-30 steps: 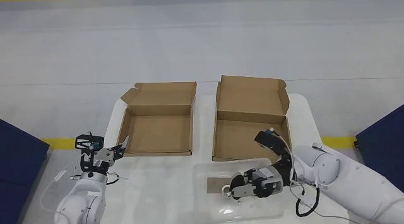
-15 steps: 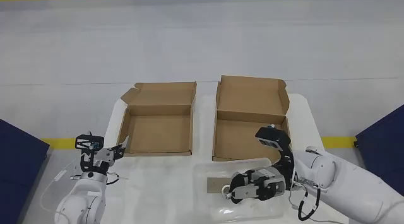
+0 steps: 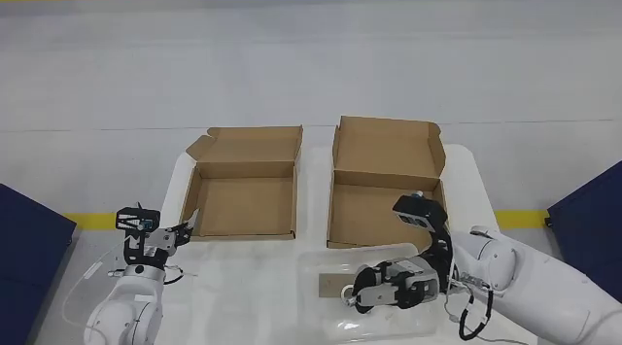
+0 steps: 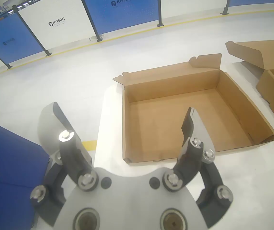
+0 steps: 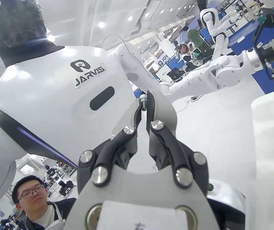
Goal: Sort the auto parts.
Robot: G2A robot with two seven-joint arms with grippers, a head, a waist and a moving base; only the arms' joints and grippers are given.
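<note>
Right hand (image 3: 357, 296) is high above the clear tray (image 3: 321, 259) at the near edge of the surface (image 3: 243, 277). Its fingers are clenched on a small metal part (image 5: 143, 101). In the wrist view the part is a short threaded stub pinched at the very tips, and its long axis is too small to read from above. A flat brown slip (image 3: 328, 283) lies in the tray below the hand.

Key relation: the right hand points towards the robot's left and back towards its body, away from both boxes. The right box (image 3: 384, 211) stands just beyond the tray's far rim, behind the wrist. The left box (image 3: 243, 204) is well apart, across the surface. Both are open, and I see nothing in either.

Left hand (image 3: 173, 235) hangs released with its fingers spread wide, just beside the near left corner of the left box. It faces into that box and holds nothing.

Judgement: the pick looks done and the carry has begun. The next move calls for swinging the wrist round towards a box. The right box is the nearer one, but I cannot tell which box this part belongs in.

Risk: with so thin a grip at the tips, the part could twist or drop during the turn.
</note>
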